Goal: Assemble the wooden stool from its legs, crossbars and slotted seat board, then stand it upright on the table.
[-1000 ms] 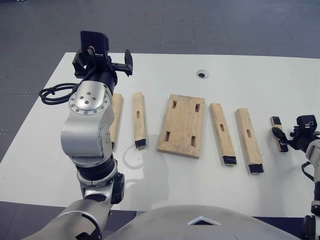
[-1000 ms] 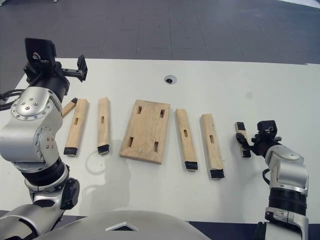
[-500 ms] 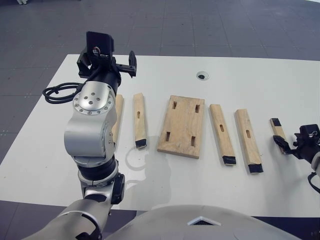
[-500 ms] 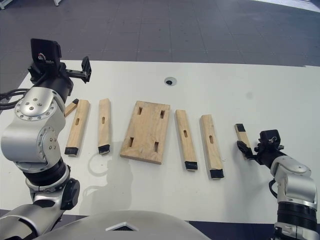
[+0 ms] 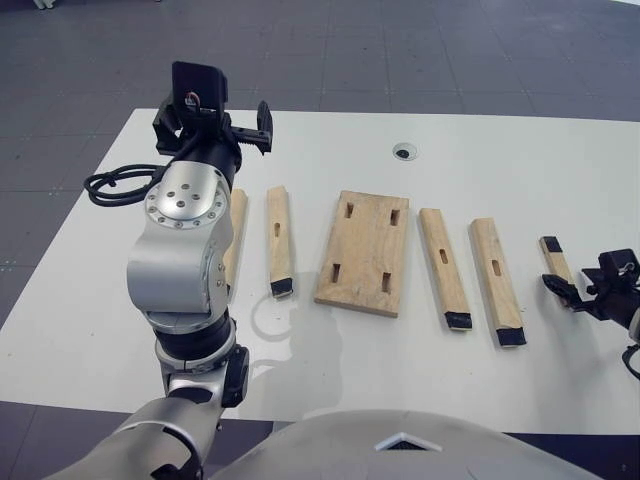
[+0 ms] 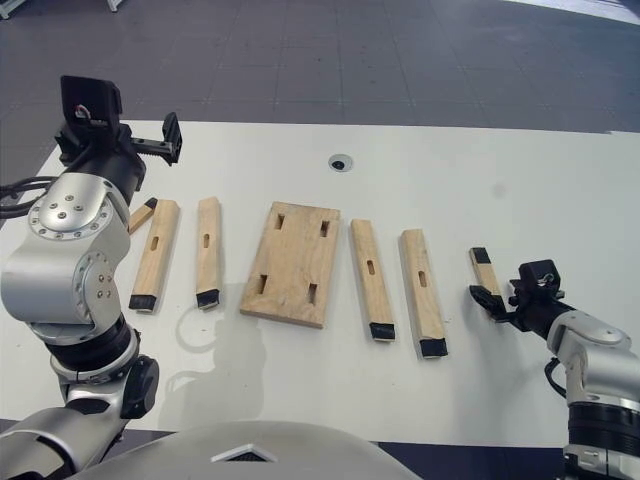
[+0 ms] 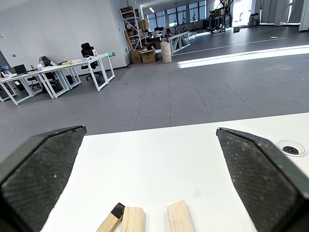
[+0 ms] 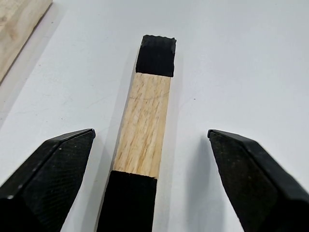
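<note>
So the crossbar (image 8: 145, 121) you're after is lying flat on the table (image 5: 520, 180) at the right end of the row, near the outer right leg (image 5: 496, 280) and well apart from the seat board (image 5: 364, 252) in the middle. Your right gripper (image 8: 150, 133) is down low at the bar's near end, jaws spread wide on either side of it and not touching, so nothing's in hand. Compared with a second ago that arm has slid back toward the robot's body, with the bar between its jaws, and the bar itself doesn't look like it's budged. I'd read that as the start of a pick. Zero progress on the build so far: every leg, the board and both crossbars are flat and loose. The left gripper (image 7: 150, 129) has barely shifted, parked up high over the far left end, wide open and empty too, with the second crossbar (image 6: 141, 215) and the left legs (image 5: 279, 242) below it. Room-wise you're fine on the right, since there's bare table well beyond the bar. There's plenty of bare table on the near side of the row, and beyond it around the cable hole (image 5: 405, 151).
</note>
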Motion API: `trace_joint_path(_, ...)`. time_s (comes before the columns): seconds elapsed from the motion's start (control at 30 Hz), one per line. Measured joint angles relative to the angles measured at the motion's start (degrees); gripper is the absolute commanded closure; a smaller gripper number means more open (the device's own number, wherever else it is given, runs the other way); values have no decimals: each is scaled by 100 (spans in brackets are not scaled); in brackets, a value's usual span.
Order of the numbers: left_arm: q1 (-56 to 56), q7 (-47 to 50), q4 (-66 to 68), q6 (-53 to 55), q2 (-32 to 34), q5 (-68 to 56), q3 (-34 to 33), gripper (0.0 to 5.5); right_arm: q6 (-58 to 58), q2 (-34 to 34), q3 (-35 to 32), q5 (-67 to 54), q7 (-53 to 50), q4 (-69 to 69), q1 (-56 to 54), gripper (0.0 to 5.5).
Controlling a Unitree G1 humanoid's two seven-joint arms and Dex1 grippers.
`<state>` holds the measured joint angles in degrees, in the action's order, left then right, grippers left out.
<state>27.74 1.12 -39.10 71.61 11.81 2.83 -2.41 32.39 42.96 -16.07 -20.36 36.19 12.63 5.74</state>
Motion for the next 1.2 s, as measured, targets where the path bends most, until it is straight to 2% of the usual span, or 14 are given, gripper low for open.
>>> trace_joint_path(0.53, 58, 2, 4, 7, -35, -16, 1, 49, -121, -54, 58, -2, -170, 387, -313, 415)
trace_joint_path(0.77, 58, 35, 56, 62, -125, -18, -50, 49, -95, -51, 184, 0, -118, 555, -551, 422)
trace_joint_path(0.87, 96, -174, 141, 230, -119, -208, -371, 49, 419, -523, 253, -181, -409, -64, -821, 422)
trace_joint_path(0.93, 285, -441, 314, 462, -128, -492, -765, 49, 891, -791, 361, -285, -626, -381, -1176, 422)
trace_joint_path(0.97, 536, -673, 580, 725, -158, -731, -1190, 49, 1121, -929, 393, -348, -788, -603, -1476, 422)
trace_joint_path(1.07, 1036, -1230, 1266, 1123, -158, -1334, -1934, 49, 1287, -1086, 449, -426, -1115, -1355, -2577, 422)
trace_joint_path(1.2, 1692, -1758, 1685, 1711, -269, -2040, -2797, 49, 1442, -1379, 616, -448, -1476, -1886, -3058, 422)
